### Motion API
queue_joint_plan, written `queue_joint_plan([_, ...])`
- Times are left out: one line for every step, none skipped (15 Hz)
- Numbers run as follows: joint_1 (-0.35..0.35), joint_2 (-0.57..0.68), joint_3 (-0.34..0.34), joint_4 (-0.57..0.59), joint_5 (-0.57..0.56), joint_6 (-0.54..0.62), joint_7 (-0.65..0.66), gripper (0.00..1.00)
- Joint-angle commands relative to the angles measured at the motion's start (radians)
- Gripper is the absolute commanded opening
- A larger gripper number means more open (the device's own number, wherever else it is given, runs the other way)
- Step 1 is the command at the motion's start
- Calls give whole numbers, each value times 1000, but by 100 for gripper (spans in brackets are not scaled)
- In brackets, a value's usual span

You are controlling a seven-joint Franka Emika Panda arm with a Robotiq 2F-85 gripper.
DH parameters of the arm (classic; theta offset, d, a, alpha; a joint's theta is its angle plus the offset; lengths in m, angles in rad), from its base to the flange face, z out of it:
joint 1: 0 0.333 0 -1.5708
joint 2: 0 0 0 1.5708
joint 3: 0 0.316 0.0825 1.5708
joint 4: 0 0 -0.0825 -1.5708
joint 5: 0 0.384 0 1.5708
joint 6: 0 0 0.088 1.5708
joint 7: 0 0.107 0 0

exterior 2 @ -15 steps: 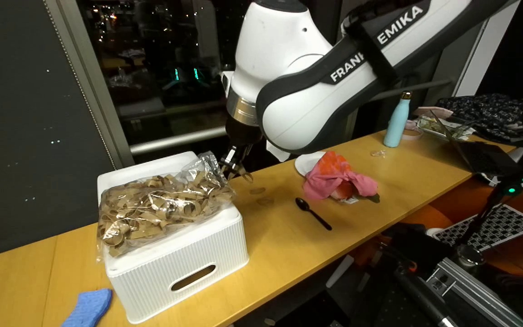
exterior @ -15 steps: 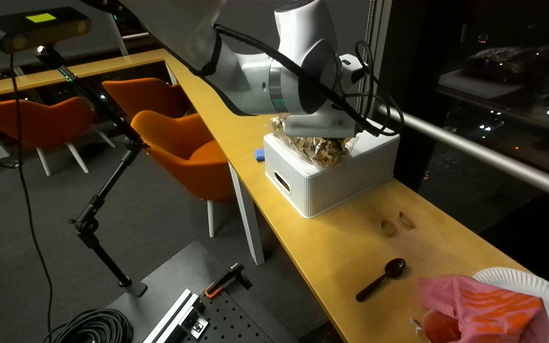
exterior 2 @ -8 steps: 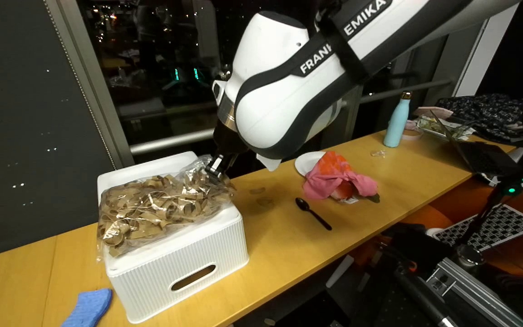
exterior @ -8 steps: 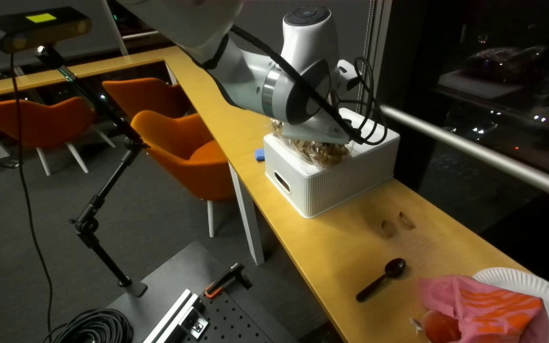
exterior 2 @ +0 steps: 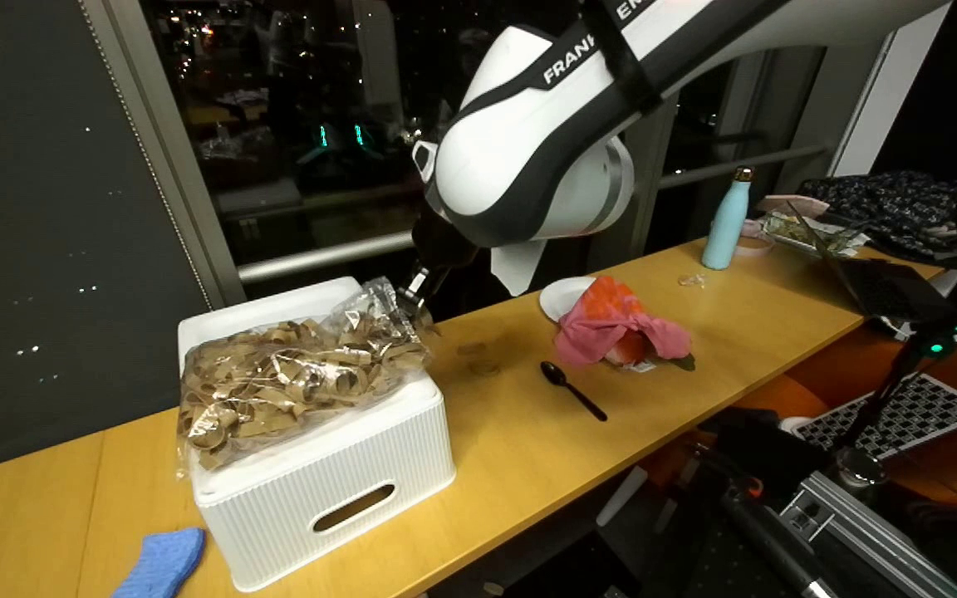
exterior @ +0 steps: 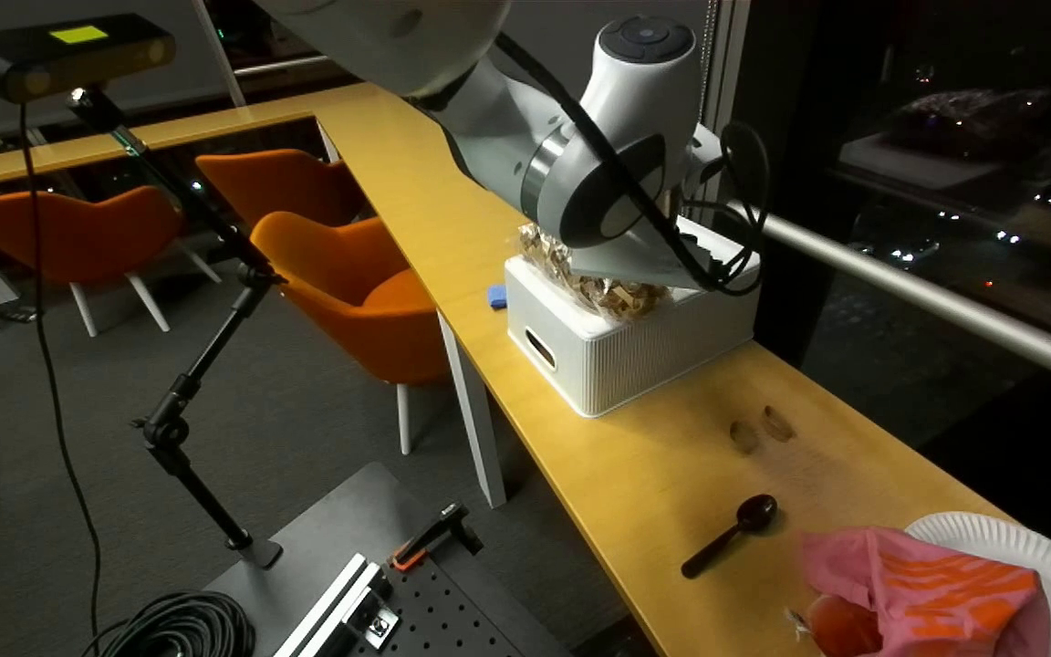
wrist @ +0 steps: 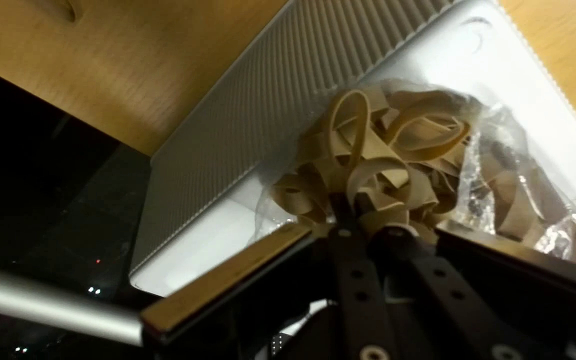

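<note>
Wrist view has the claw (wrist: 352, 206) near the middle, with its tips squeezed together on a couple of tan loops (wrist: 362, 125). One thin loop stands tall, and its long way points out past the tips. Just past and under the tips is a clear bag (exterior 2: 366, 303) full of brown curls (exterior 2: 271, 378), lying on a white box (exterior 2: 337, 469). In an exterior view, the bag lies longways down the table (exterior 2: 520, 448); the end toward the black spoon (exterior 2: 574, 390) is just beside the claw. I can't tell if they touch.
</note>
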Motion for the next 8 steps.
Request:
queue_joint_plan([-51, 28, 38, 20, 70, 13, -82, 1])
queue_joint_plan([-60, 40, 48, 30, 86, 10, -100, 1])
queue_joint_plan([-76, 53, 67, 43, 113, 1, -128, 1])
queue_joint_plan([-91, 64, 84, 54, 141, -11, -153, 1])
queue_joint_plan([-115, 75, 112, 68, 181, -27, -189, 1])
queue_joint_plan([-136, 86, 135, 78, 216, -36, -224, 1])
queue_joint_plan([-146, 95, 145, 86, 240, -41, -246, 1])
queue_joint_plan([-156, 100, 156, 94, 261, -51, -271, 1])
